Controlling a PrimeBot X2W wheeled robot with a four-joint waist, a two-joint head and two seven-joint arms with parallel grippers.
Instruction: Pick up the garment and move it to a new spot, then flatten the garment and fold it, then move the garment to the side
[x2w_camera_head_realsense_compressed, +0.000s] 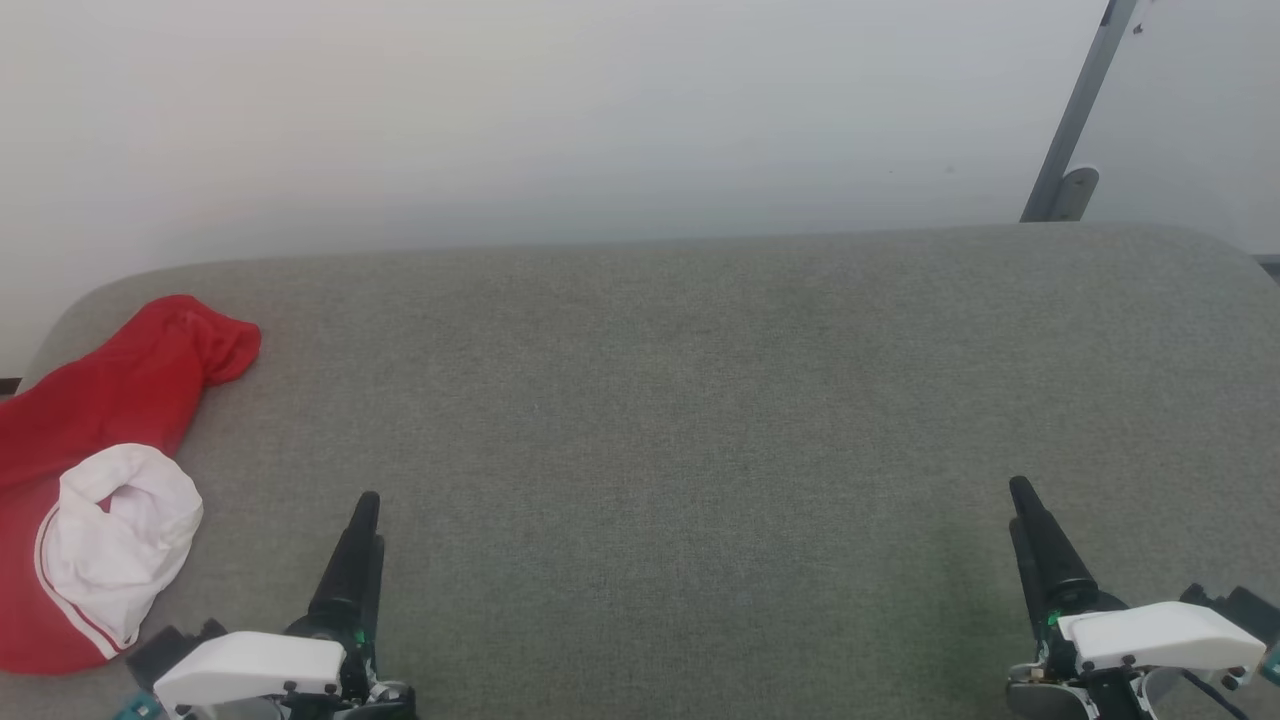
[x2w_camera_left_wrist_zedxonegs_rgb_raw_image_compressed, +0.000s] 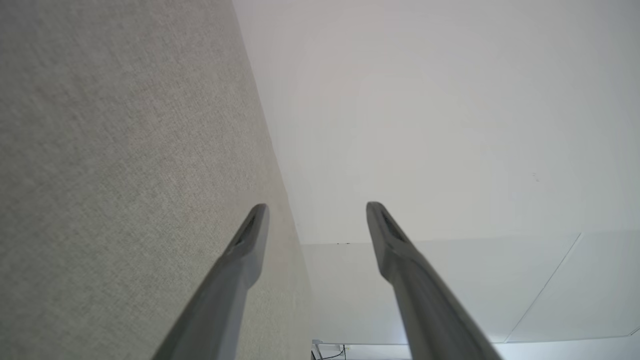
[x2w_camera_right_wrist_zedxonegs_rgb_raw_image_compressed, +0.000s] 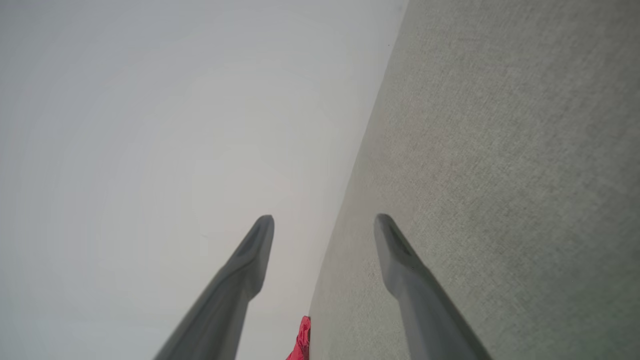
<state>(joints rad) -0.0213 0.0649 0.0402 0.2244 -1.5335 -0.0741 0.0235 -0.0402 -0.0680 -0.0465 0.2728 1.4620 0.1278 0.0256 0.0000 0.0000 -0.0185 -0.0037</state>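
Two claws, left claw (x2w_camera_left_wrist_zedxonegs_rgb_raw_image_compressed: 315, 210) and right claw (x2w_camera_right_wrist_zedxonegs_rgb_raw_image_compressed: 325, 220), are hovering spread and empty; the garment (x2w_camera_head_realsense_compressed: 90, 480) is lying crumpled at the frame's left.

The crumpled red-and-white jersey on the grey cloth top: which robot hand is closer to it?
Left. The left gripper sits open just right of the crumpled red-and-white jersey, not touching it; the right gripper is open far across the grey fabric surface.

No text, label or number can be read anywhere.
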